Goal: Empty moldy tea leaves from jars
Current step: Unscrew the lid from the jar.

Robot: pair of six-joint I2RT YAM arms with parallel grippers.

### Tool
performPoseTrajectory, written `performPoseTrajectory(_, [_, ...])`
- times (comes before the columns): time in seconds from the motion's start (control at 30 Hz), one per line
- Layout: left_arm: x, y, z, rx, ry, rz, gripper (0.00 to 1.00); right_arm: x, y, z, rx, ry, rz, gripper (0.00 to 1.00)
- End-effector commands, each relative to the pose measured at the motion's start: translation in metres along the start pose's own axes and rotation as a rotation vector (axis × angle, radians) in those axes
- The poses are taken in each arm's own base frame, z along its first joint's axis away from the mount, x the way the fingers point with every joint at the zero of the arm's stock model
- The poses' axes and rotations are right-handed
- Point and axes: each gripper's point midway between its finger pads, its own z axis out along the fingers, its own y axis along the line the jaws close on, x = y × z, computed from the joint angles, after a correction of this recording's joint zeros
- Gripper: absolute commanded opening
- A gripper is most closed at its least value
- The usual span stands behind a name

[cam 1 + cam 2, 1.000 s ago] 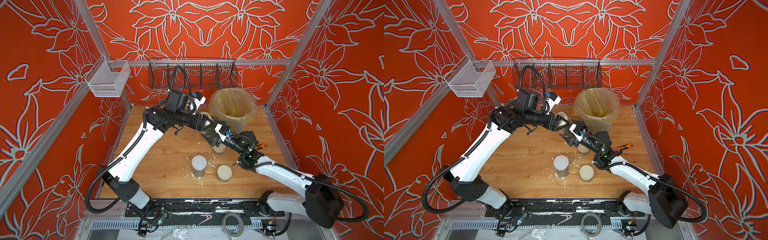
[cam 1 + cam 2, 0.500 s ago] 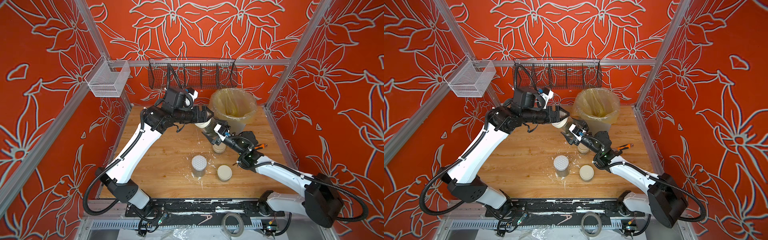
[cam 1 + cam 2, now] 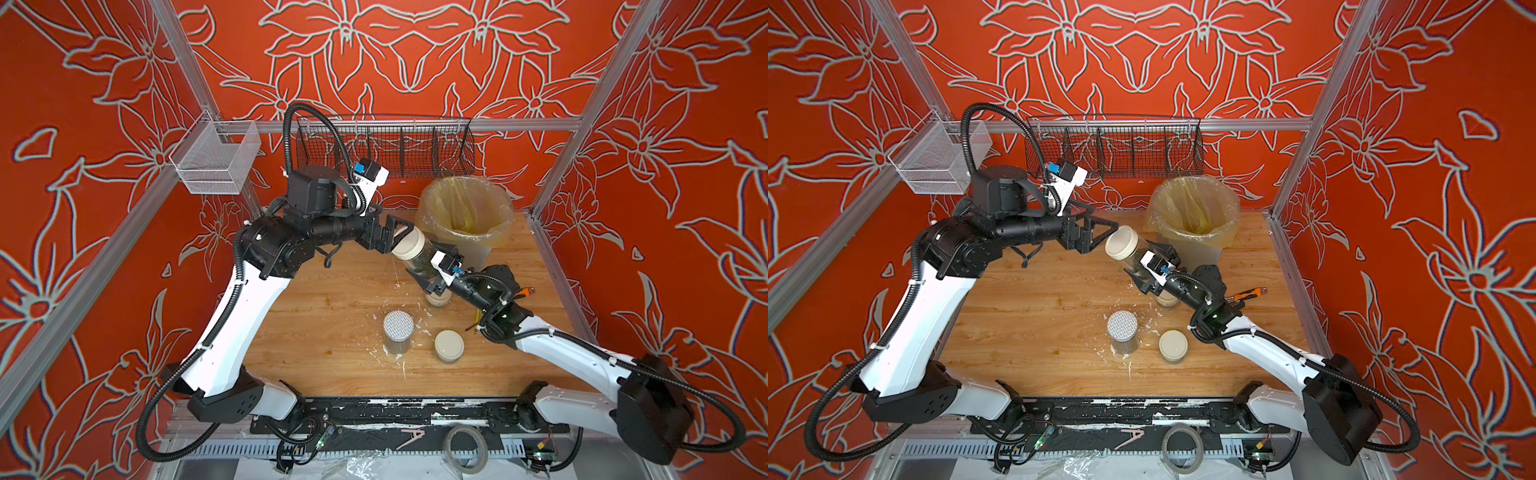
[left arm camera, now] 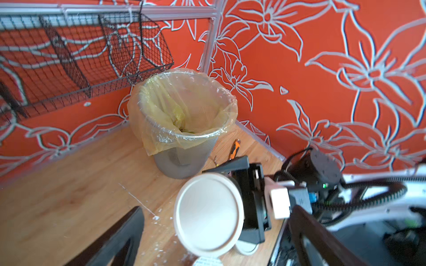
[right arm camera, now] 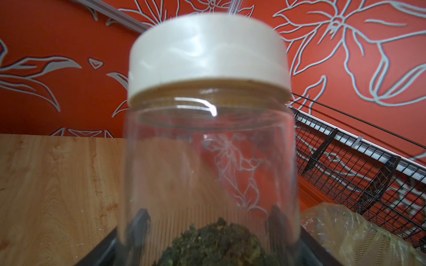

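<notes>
- Held: the right gripper (image 3: 430, 266) clamps a tall clear cylindrical jar (image 3: 417, 258) low on its body. The jar is tilted and off the wooden table (image 3: 324, 316), just beside the grey mesh bin with yellowish plastic liner (image 3: 503, 220).
- Its round cream lid (image 3: 409, 245) is on.
- Wrist view: the left gripper (image 3: 401, 239) is spread wide, with a finger on either side of the lid and clear of it.
- Contents: dark grey-green crumbly tea leaves (image 5: 214, 244) are heaped at the jar's base end.
- Farther from the bin, three lidded jars stand: a squat jar (image 3: 437, 301) nearest, a dotted-lid jar (image 3: 398, 326) and a squat cream-lidded jar (image 3: 449, 345).
</notes>
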Motion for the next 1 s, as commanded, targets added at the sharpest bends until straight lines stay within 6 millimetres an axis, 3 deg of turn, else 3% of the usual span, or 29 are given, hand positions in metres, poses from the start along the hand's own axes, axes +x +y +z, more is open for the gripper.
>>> performPoseTrajectory(0.0, [0.032, -0.02, -0.003, 0.128, 0.083, 0.25, 0.97, -0.039, -0.003, -0.011, -0.004, -0.126, -0.009, 0.36])
performPoseTrajectory(0.17, [0.053, -0.031, -0.001, 0.22, 0.097, 0.353, 0.97, -0.046, 0.004, -0.018, -0.043, -0.137, -0.001, 0.35])
performPoseTrajectory(0.3, [0.056, -0.043, 0.004, 0.321, 0.097, 0.351, 0.97, -0.05, 0.013, -0.022, -0.097, -0.139, 0.001, 0.34])
performPoseTrajectory(0.6, [0.06, -0.031, 0.029, 0.316, 0.129, 0.331, 0.97, -0.056, 0.014, -0.022, -0.119, -0.144, -0.002, 0.34])
performPoseTrajectory(0.97, [0.067, -0.017, 0.042, 0.265, 0.16, 0.313, 0.97, -0.057, 0.016, -0.019, -0.137, -0.152, 0.003, 0.32])
